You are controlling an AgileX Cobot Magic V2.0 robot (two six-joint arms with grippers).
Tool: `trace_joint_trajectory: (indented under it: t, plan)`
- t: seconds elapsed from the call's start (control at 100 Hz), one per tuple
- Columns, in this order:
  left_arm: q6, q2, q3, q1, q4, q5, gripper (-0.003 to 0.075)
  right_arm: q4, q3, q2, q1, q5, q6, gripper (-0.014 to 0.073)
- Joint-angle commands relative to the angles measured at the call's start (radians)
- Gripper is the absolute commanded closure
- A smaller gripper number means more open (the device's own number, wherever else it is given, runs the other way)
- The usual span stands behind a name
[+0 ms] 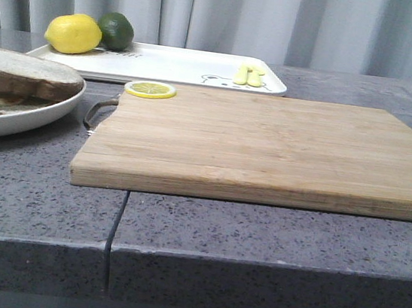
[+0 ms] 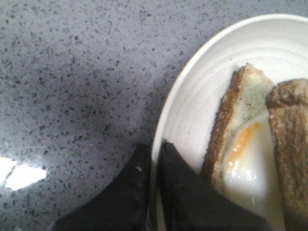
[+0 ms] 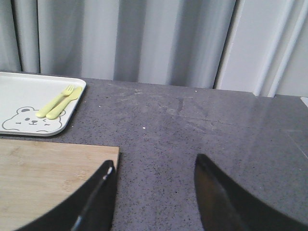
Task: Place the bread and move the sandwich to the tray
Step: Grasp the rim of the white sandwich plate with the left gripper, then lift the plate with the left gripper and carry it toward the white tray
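White plate (image 1: 13,117) with the egg sandwich (image 2: 250,154) and bread (image 2: 291,144) sits at nine o'clock, its rim pinched by the left gripper (image 2: 155,163). Tray (image 1: 180,63) at twelve o'clock awaits them; right gripper (image 3: 154,192) gapes empty.

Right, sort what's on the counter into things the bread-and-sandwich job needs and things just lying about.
Needed for the job:
- bread, lying over the sandwich
- sandwich with fried egg, on its round plate
- tray
- left gripper, jaws closed on the plate rim

Just lying about:
- cutting board
- lemon
- lime
- lemon slice
- yellow fork and spoon
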Motion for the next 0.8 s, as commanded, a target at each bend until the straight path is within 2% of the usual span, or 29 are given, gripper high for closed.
trace_joint_trajectory:
  t: [0.0, 0.61, 0.79]
  plan:
    - [0.003, -0.023, -0.026, 0.003, -0.019, -0.024, 0.0739, -0.017, -0.028, 0.001, -0.005, -0.071, -0.002, 0.0210]
    - [0.010, -0.146, -0.026, 0.003, -0.202, -0.041, 0.0739, -0.017, -0.028, 0.001, -0.005, -0.071, -0.002, 0.0210]
    - [0.016, -0.165, -0.068, 0.003, -0.267, -0.033, 0.0739, -0.017, -0.028, 0.001, -0.005, -0.071, -0.002, 0.0210]
